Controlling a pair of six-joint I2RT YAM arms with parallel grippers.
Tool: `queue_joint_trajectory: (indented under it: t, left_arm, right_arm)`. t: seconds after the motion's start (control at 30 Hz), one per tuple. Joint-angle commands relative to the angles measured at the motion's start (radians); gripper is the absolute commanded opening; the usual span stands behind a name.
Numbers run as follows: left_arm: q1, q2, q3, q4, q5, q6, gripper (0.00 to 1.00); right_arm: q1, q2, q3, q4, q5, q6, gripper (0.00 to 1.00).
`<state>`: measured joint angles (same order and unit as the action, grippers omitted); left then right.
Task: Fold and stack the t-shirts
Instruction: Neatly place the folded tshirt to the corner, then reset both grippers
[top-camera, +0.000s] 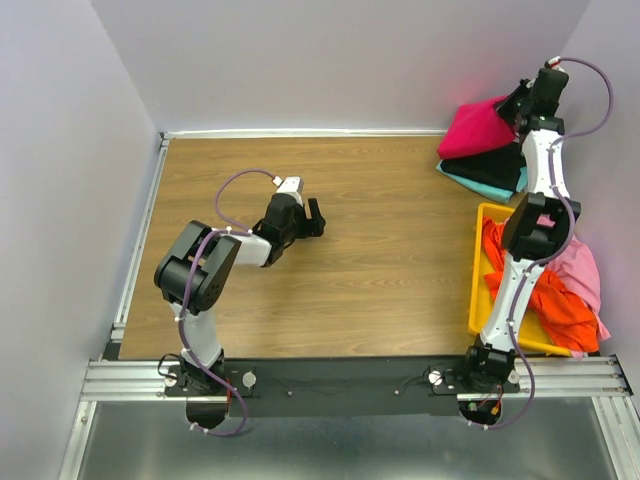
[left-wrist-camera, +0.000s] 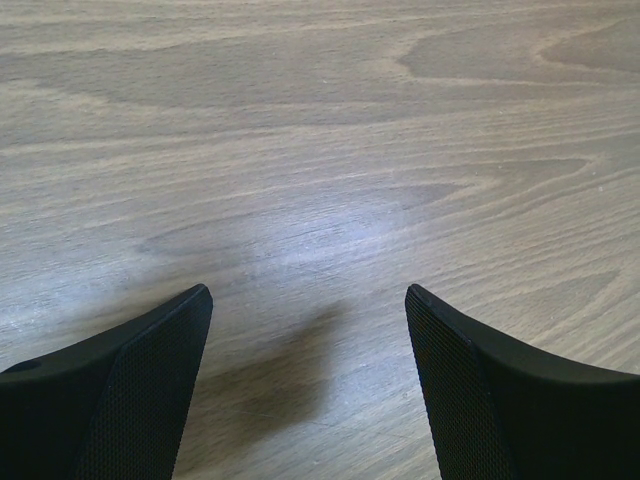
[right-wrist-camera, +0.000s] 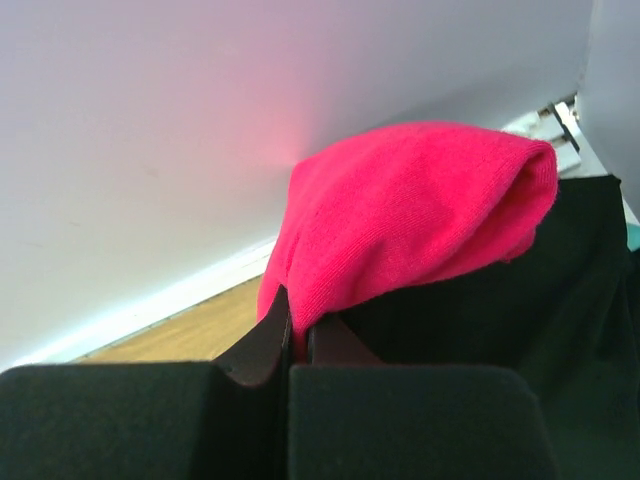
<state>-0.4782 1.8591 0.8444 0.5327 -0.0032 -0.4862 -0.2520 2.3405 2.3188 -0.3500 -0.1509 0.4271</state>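
Three shirts are piled in the far right corner of the bench (top-camera: 380, 220), teal shirt (top-camera: 485, 188) at the bottom, black shirt (top-camera: 490, 165) over it, crimson shirt (top-camera: 478, 128) on top. Your right hand (right-wrist-camera: 295, 320) is pinched tight on the crimson one's edge, likely to square it on the stack. Your left hand (left-wrist-camera: 310, 300) hangs wide and empty over bare wood, well clear, while an orange shirt (top-camera: 560, 300) and a pink shirt (top-camera: 585, 265) wait crumpled in the yellow bin (top-camera: 473, 270).

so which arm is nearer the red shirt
Right arm: its jaws pinch the red shirt. Left arm hangs over the table, well to the shirt's left.
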Motion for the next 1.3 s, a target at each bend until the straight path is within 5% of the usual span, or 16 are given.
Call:
queue_joint_trajectory:
  t: [0.0, 0.47, 0.63, 0.7, 0.73, 0.77, 0.87, 1.27]
  left_arm:
    - [0.001, 0.014, -0.018, 0.0, 0.031, -0.008, 0.86]
    - [0.0, -0.011, -0.045, 0.006, 0.032, 0.003, 0.86]
    - [0.0, -0.038, -0.059, 0.006, 0.032, 0.008, 0.86]
    - [0.0, -0.067, -0.074, 0.006, 0.028, 0.012, 0.86]
    - [0.0, -0.075, -0.079, 0.006, 0.028, 0.014, 0.86]
    - [0.0, -0.084, -0.082, 0.006, 0.028, 0.015, 0.86]
    - [-0.002, -0.115, -0.093, 0.006, 0.034, 0.018, 0.86]
    - [-0.014, -0.228, -0.145, 0.023, 0.023, 0.031, 0.86]
  right_arm:
    - [-0.009, -0.05, 0.044, 0.075, 0.002, 0.027, 0.01]
    - [-0.021, -0.066, -0.128, 0.078, 0.146, -0.053, 0.01]
    - [-0.021, -0.089, -0.179, 0.078, 0.316, -0.088, 0.01]
    - [-0.021, -0.096, -0.19, 0.078, 0.402, -0.109, 0.12]
    - [-0.021, -0.098, -0.197, 0.077, 0.424, -0.12, 0.25]
    - [-0.021, -0.099, -0.203, 0.077, 0.441, -0.126, 0.67]
    - [-0.021, -0.128, -0.26, 0.078, 0.514, -0.126, 0.88]
    - [-0.006, -0.398, -0.587, 0.132, 0.496, -0.041, 0.92]
